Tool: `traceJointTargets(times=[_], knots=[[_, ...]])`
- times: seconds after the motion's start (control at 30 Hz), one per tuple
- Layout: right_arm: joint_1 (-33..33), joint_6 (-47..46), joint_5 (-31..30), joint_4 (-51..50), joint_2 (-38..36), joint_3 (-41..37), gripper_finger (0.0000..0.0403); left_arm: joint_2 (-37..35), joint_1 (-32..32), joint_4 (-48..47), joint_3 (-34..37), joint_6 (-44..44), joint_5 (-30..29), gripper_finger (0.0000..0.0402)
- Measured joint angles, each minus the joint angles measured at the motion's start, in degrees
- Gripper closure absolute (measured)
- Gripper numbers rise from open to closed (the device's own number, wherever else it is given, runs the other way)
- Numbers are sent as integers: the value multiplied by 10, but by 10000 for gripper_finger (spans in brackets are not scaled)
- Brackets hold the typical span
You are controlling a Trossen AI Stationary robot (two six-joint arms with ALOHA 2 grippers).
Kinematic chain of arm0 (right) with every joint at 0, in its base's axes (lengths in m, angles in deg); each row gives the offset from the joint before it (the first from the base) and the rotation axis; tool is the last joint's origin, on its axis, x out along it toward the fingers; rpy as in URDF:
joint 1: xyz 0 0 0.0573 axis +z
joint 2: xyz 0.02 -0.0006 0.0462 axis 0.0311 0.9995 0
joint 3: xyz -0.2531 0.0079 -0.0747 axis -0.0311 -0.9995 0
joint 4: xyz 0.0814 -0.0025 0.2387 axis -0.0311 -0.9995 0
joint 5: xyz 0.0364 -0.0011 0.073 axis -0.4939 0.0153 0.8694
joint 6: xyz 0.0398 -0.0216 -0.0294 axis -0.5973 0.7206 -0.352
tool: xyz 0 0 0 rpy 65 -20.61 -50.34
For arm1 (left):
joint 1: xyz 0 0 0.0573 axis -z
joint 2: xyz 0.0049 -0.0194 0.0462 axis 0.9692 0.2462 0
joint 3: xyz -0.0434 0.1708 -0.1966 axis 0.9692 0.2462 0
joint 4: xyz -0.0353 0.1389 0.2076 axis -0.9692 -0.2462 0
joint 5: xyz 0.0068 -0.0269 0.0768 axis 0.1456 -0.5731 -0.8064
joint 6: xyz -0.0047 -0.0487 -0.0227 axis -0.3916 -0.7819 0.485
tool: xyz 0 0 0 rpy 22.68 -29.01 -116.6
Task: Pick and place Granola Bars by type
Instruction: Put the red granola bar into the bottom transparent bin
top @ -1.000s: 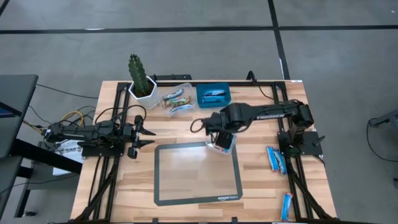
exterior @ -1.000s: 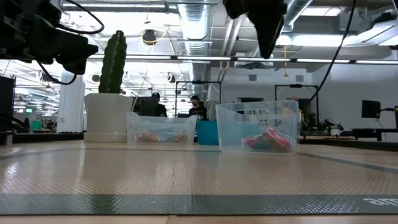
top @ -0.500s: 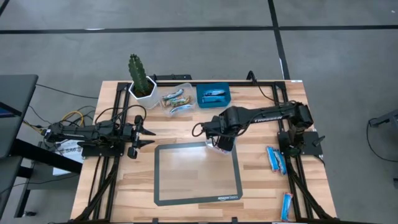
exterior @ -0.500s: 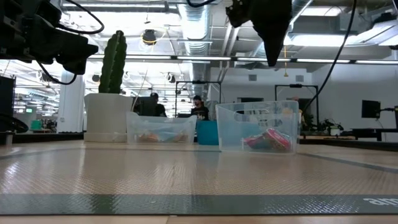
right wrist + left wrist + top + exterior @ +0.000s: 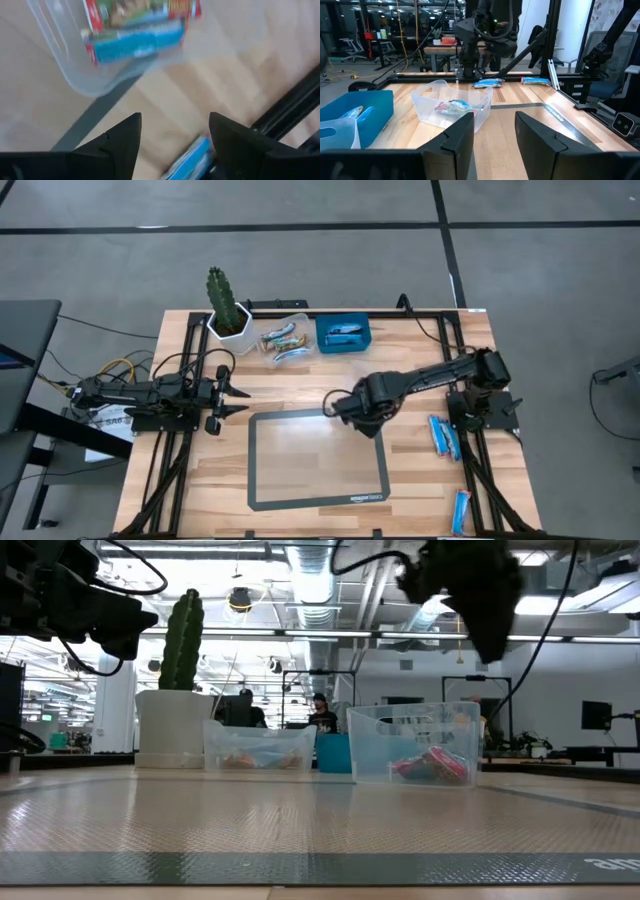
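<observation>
Right hand (image 5: 172, 145) half open, empty, above clear tub (image 5: 75, 75) of red granola bars (image 5: 140, 22). Left hand (image 5: 492, 137) half open, empty, parked at bench (image 5: 300, 375) edge.

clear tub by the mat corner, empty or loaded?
Loaded. The clear tub holds a red-and-blue wrapped bar; the left wrist, right wrist and low views show it inside.

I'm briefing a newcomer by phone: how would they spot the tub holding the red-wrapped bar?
Find the dark-framed mat mid-table. At its far right corner, beneath the right hand, stands a clear plastic tub holding a red-multicoloured bar. The other clear tub sits beside the cactus; the blue bin is opaque.
</observation>
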Motion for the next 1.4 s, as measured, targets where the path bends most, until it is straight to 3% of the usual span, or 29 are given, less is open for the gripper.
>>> traceJointTargets(times=[0.27, 0.5, 0.87, 1.4], knots=[[24, -175, 59, -1, -75, -130, 178, 0, 0, 0, 0, 0, 0, 266], [31, -265, 95, 17, -120, -242, 178, 0, 0, 0, 0, 1, 0, 266], [44, -326, 171, 115, -129, -373, 178, 0, 0, 0, 0, 1, 0, 266], [101, -432, 194, 197, -129, -469, 178, 0, 0, 0, 0, 0, 0, 266]])
